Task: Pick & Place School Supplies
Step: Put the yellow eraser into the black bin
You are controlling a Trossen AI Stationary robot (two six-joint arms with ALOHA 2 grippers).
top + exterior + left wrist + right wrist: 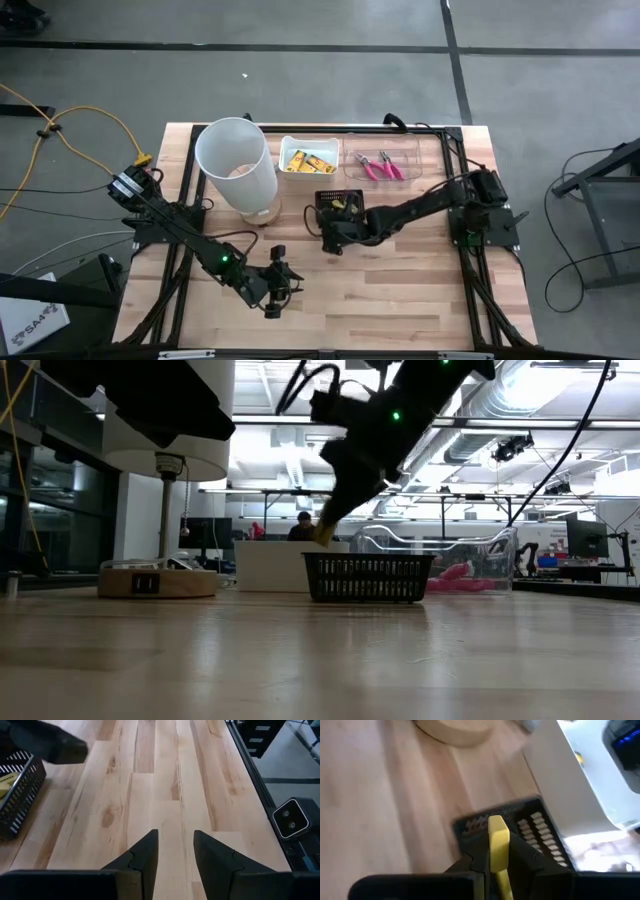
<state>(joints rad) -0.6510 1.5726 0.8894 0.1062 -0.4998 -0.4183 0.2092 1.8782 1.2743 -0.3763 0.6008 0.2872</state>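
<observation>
Found the left jaws nearest, low over the front of the worktop at the end of the left arm. Saw them standing apart, with bare wood showing between and nothing held.

Noted, farther in and near the middle of the worktop, a small black mesh basket. Saw the right arm reaching across from the right side, bringing the right jaws just above the basket's edge on the lamp's side. Found those jaws clamped together on a slim yellow item, pinched at its middle, with one end poking out past the tips toward the basket. Could not tell whether that item touched the basket's rim. Glimpsed another yellow piece lying inside the basket in the left wrist view.

Saw, left of the basket and a little farther back, a tall white lamp standing on a round wooden base.

Found along the far edge a white tray holding yellow packets with dark print. Saw just beside it, to the right, a clear tray with two pink-handled tools lying close together inside.

Made out, beyond the worktop, a person far back in the room.
</observation>
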